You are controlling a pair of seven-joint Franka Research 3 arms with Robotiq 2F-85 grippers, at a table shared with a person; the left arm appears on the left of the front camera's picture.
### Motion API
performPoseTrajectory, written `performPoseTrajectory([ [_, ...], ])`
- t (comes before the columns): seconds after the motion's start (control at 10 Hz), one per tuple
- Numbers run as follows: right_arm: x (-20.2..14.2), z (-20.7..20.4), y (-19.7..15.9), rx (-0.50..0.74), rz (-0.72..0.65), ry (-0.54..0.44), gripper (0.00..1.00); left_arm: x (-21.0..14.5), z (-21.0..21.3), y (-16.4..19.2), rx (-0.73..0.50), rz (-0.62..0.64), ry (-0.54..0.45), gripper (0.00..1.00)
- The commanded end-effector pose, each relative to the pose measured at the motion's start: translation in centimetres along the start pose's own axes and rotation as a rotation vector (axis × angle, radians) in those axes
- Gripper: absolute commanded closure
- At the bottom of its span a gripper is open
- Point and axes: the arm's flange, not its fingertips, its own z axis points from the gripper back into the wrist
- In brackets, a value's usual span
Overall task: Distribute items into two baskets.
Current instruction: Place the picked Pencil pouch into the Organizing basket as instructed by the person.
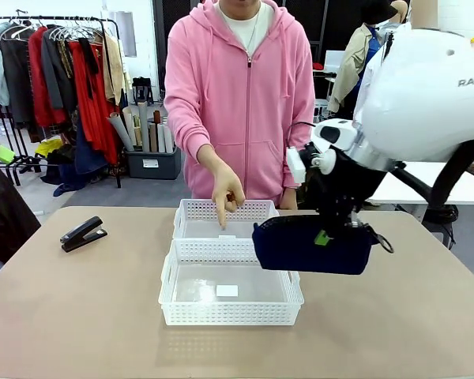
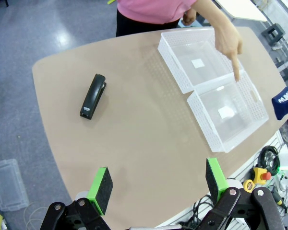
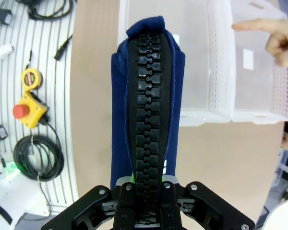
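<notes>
Clamping the pouch point(image 1: 288, 249), right claw point(image 1: 323, 237) hangs by baskets point(image 1: 229, 316), hand point(image 1: 225, 196) pointing; left claw point(image 2: 157, 181) wide.

The near basket point(image 1: 231, 314) is open from above. The person's hand point(image 1: 225, 197) hangs over the far basket point(image 1: 191, 212), finger down, blocking it. The pouch point(image 1: 308, 246) crowds the near basket's right end. The stapler point(image 1: 82, 234) sits alone, bare table point(image 1: 79, 316) all around.

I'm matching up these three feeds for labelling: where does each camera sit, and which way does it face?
Front: fixed on the robot's side, facing across the table at the person; the right hand, shut on the navy pouch, shows.
Left wrist: high above the table, looking down past the open left hand at the stapler.
Right wrist: looking down along its own hand and the gripped pouch's zipper.
Shared: all show the near basket, far basket and person's pointing hand.
</notes>
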Motion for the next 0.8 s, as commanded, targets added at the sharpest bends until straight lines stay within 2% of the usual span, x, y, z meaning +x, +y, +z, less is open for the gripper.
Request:
performPoseTrajectory([
  [0.0, 2.6, -0.9, -0.6, -0.024, -0.03, 0.021, 1.0, 0.0, 0.0, 0.0, 0.005, 0.001, 0.002, 0.0],
  [0.7, 9.4, -5.3, -1.7, -0.073, -0.017, 0.04, 1.0, 0.0, 0.0, 0.0, 0.005, 0.001, 0.002, 0.0],
])
